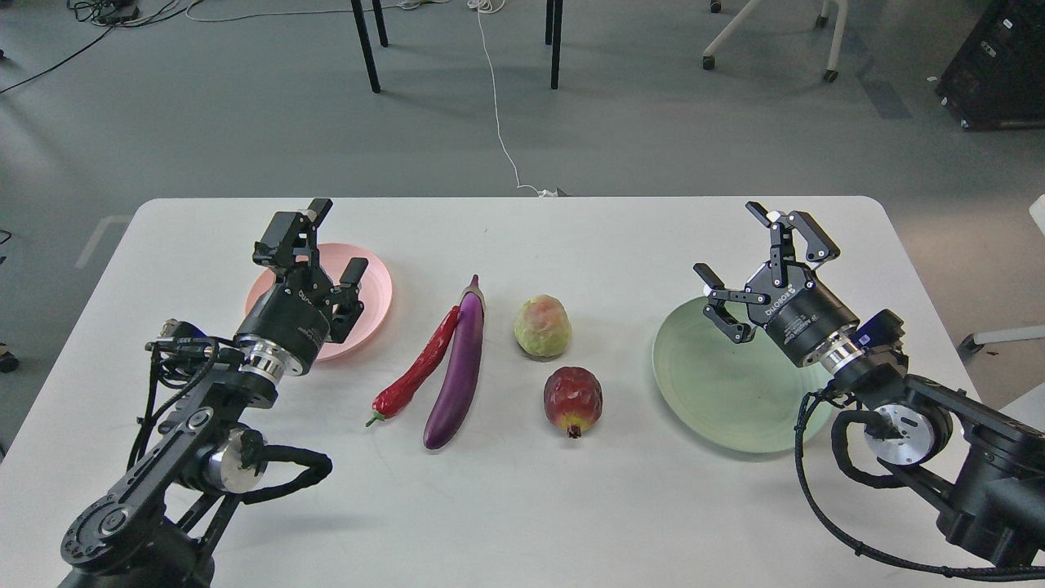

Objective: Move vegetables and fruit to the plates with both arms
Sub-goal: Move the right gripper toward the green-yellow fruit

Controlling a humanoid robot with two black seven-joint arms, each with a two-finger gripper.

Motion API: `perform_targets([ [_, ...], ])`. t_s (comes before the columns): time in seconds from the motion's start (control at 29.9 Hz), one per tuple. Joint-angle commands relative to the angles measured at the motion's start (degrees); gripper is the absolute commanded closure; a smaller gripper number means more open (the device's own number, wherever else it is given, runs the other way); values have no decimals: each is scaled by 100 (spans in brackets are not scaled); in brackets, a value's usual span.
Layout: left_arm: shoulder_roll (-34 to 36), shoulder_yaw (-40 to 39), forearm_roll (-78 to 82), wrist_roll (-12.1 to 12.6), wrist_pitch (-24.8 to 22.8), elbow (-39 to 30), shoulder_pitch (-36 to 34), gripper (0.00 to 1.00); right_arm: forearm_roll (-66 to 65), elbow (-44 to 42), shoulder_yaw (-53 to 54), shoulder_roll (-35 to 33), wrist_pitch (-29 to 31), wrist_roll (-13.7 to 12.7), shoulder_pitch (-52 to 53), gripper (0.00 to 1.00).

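A purple eggplant lies mid-table with a red chili pepper touching its left side. Right of them sits a pale yellow-green fruit, and nearer to me a dark red fruit. The pink plate is at the left, empty, partly hidden by my left gripper, which hovers over it open and holds nothing. The pale green plate lies at the right, also empty. My right gripper stands open above its far edge, fingers spread wide with nothing between them.
The white table ends just behind the plates. Beyond it is grey floor with black table legs, a white cable and chair bases. Black cables loop off both arms near the front corners.
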Motion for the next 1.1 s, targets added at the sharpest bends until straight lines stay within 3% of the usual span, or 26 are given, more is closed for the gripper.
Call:
perform_targets([
  [0.0,-87,21,102,-2,5,-19,42,2,-17,7,-30,-31,31,0,9,1],
  [0.17,-96,39,85,-19,-4,-19,33,2,-280,-2,-47,-93,84,0,254,1],
  [0.3,-70,56,85,-28,-21,-19,25,2,-1578,-37,-248,-356,84,0,1087,1],
  [0.57,-61,21,76,-19,-4,-80,25,2,-4075,-291,-3164,-278,-4,0,4206,1],
  [0.7,-61,-23,67,-19,14,-133,25,2,-5455,-993,-4352,792,-231,0,5131,1],
  [0.87,-61,-23,67,-19,145,-221,25,2,-6757,-1818,-5354,2092,-733,0,5317,1],
  [1.0,-35,-23,67,-19,225,-300,33,2,-6864,-2453,-6171,2799,-1005,0,5274,1],
  [1.07,-34,-32,67,-19,225,-309,33,2,-6856,-2602,-6497,2799,-1172,0,5230,1],
])
